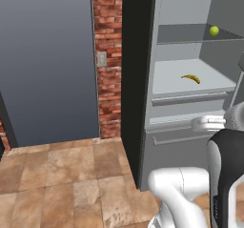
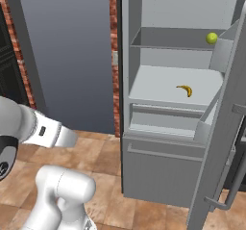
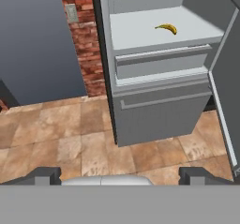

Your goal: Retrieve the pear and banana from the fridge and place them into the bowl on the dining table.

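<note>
The gripper is spread wide and holds nothing; its two dark fingertips stand far apart at the bottom of the hand view, above the tan floor tiles. The fridge stands ahead of the gripper and a little to the right, with its door swung open on the right. The banana lies alone on a light grey shelf, well ahead of the gripper and lower down. The pear sits on the shelf above that one, near its right end, farther off still. Below the banana's shelf come a drawer front and a closed lower compartment, both facing the gripper. Ahead to the left stand a brick pillar bearing a small grey wall plate, and beyond it a plain dark grey panel. Between the gripper and the open shelves I see only bare floor.
</note>
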Available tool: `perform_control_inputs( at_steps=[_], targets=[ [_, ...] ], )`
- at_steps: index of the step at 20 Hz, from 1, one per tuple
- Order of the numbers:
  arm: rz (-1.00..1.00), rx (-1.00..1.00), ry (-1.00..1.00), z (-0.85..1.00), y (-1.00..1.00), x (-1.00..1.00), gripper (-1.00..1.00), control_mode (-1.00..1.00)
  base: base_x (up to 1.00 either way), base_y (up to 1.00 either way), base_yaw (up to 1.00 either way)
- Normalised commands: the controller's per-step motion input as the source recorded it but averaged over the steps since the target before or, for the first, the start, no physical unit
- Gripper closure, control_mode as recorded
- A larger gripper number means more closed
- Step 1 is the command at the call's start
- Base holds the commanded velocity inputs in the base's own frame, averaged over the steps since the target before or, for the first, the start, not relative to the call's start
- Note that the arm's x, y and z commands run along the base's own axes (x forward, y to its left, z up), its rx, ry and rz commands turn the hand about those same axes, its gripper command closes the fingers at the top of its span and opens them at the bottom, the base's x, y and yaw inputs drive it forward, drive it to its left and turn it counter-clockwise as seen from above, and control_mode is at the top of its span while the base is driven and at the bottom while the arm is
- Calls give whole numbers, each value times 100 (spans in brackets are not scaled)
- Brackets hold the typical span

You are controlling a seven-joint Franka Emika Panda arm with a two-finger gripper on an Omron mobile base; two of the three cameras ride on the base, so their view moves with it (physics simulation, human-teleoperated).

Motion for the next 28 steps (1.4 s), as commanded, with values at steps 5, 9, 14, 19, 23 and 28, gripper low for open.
perform_control_inputs(
  at_steps=[5,9,14,19,23,28],
  targets=[
    [0,3,0,-1,0,0,-100,-100,0,0,0],
    [0,0,0,0,0,1,-100,-100,0,0,0],
    [0,0,0,0,0,0,-100,-100,0,0,0],
    [0,0,0,0,-1,0,-100,-100,0,0,0],
    [0,0,0,-1,0,0,-100,-100,0,0,0],
    [0,0,0,-5,-9,0,-100,-100,0,0,0]
  ],
)
